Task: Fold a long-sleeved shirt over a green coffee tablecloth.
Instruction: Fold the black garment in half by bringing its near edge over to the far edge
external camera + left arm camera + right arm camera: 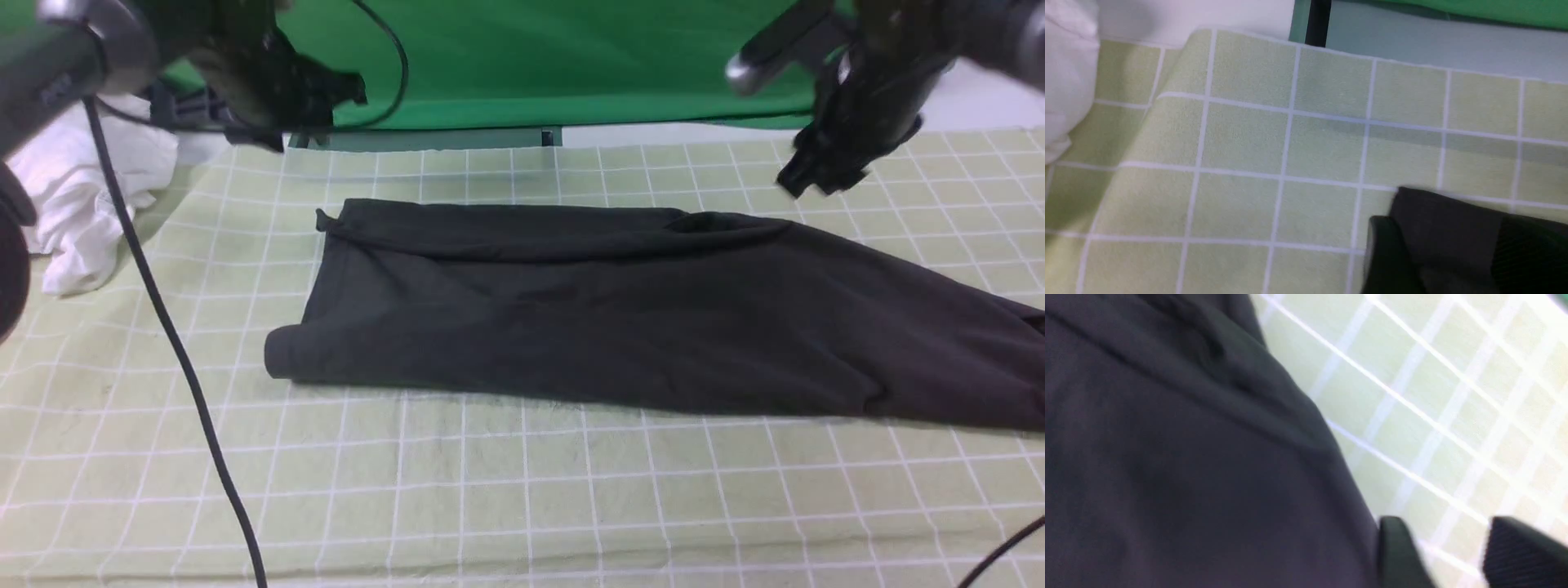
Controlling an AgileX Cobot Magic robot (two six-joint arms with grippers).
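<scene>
1. Leftmost, at nine o'clock, the white garment (90,196) lies on the green coffee tablecloth (522,490); a wide sweep could snag it.
2. Next, the left gripper (1453,261) hovers empty, jaws apart, over the shirt's ten-o'clock corner; its dangling cable (163,327) might drag cloth.
3. Centrally, the long-sleeved shirt (620,327) lies as a folded band reaching three o'clock; a deep pinch could lift the tablecloth too.
4. Finally, the right gripper (1447,555) at one o'clock is parted and empty; uneven grasps would skew the fold.

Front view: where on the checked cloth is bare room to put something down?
The widest bare stretch of tablecloth lies between the shirt and the camera, right of the black cable. A narrower strip runs behind the shirt. The far left is crowded by the white garment.
</scene>
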